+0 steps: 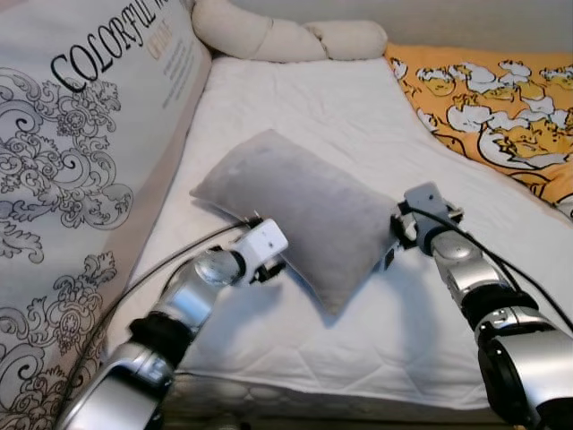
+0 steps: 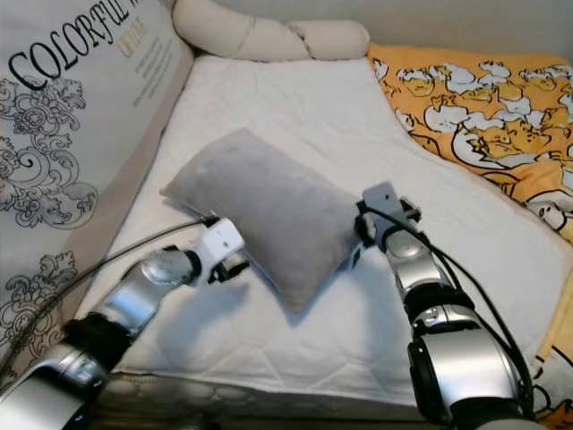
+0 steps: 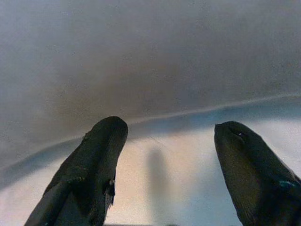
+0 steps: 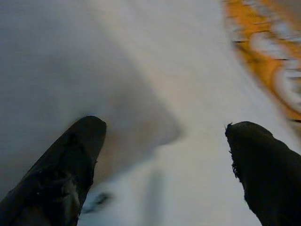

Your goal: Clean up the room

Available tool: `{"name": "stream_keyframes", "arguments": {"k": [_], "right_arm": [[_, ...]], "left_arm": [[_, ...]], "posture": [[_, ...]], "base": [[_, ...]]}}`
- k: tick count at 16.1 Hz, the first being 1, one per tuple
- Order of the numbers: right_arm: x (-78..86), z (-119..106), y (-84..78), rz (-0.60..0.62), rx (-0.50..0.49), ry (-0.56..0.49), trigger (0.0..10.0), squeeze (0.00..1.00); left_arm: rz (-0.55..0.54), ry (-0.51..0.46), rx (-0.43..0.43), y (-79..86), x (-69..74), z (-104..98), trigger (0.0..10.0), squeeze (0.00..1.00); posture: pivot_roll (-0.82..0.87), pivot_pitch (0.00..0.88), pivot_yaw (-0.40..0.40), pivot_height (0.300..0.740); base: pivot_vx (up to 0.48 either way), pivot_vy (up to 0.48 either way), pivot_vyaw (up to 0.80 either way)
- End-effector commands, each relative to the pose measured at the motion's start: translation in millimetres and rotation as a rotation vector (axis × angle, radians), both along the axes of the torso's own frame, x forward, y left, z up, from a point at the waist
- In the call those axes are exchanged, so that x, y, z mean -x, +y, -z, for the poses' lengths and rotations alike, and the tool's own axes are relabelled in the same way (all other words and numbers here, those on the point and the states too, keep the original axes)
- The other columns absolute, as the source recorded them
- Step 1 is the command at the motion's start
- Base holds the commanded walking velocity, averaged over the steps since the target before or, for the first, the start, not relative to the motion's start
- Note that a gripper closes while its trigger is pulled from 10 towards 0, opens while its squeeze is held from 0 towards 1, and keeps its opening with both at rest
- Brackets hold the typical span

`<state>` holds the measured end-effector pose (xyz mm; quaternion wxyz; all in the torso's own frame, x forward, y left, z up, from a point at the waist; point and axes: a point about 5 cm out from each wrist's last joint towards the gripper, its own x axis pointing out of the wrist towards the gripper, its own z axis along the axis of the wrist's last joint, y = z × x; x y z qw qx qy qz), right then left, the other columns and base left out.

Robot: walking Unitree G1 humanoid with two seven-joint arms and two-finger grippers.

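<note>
On the white bed, both grippers flank the grey pillow, left and right jaws wide, empty, positioned to lift it.

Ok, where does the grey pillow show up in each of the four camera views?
Left eye view: grey pillow at centre, lying on the white mattress between the left gripper and right gripper.
Right eye view: centre-left, between the same grippers.
Left wrist view: grey surface beyond the open fingers.
Right wrist view: blurred grey mass by one finger.
Shared landmark: the white mattress.
</note>
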<state>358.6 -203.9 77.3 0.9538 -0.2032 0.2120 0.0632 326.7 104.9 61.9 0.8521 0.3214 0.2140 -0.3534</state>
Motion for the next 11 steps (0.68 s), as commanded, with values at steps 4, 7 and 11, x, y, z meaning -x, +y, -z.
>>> {"name": "stream_keyframes", "arguments": {"k": [4,7,11], "right_arm": [[16.2,25.5,35.6,-0.218,-0.285,0.224,10.0,0.00],[23.5,31.7,40.0,-0.267,-0.392,0.299,10.0,0.00],[32.7,34.3,50.5,-0.361,-0.515,0.366,10.0,0.00]], "left_arm": [[-0.017,0.031,-0.066,-22.9,-6.2,13.5,10.0,0.00],[-0.040,0.055,-0.004,-37.9,-5.1,16.6,10.0,0.00],[-0.124,0.027,0.218,-54.2,-16.2,-2.9,10.0,0.00]], "posture": [[0.02,0.000,-0.007,0.740],[0.01,0.000,-0.003,0.740],[0.01,0.000,-0.013,0.740]], "base": [[0.000,0.000,0.00],[0.000,0.000,0.00],[0.000,0.000,0.00]]}}
